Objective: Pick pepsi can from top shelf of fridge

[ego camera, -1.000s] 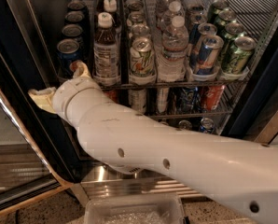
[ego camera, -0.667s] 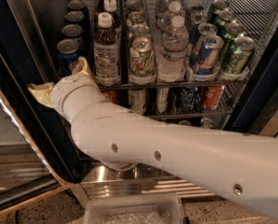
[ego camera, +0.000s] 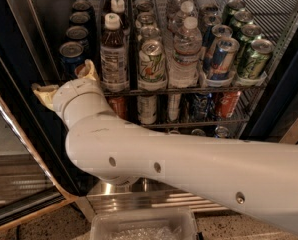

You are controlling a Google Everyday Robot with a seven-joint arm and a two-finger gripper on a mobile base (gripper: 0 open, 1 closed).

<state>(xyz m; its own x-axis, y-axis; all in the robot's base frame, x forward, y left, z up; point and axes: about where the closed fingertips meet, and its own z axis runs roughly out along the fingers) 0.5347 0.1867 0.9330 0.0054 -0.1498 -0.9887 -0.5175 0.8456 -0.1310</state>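
Note:
The fridge (ego camera: pixel 289 79) stands open in front of me. Its top shelf (ego camera: pixel 189 90) is a wire rack with lanes of drinks. The leftmost lane holds a row of dark blue pepsi cans; the front pepsi can (ego camera: pixel 71 55) has a silver top. My gripper (ego camera: pixel 64 81) is at the shelf's left front edge, just below and in front of that can. It is open, with one beige finger (ego camera: pixel 87 69) to the right of the can and the other (ego camera: pixel 43 94) low on the left. It holds nothing. My white arm hides the lower left racks.
Tea bottles (ego camera: pixel 114 54), green-white cans (ego camera: pixel 151 61), water bottles (ego camera: pixel 187 54), slim blue-silver cans (ego camera: pixel 221 58) and green cans (ego camera: pixel 254 58) fill the other lanes. A lower rack holds red cans (ego camera: pixel 228 104). The glass door (ego camera: pixel 14 179) hangs open on the left. A clear plastic bin (ego camera: pixel 139 226) sits below.
The gripper has edged slightly toward the front pepsi can. The forearm has shifted slightly up and to the left in the view. The cans have not moved.

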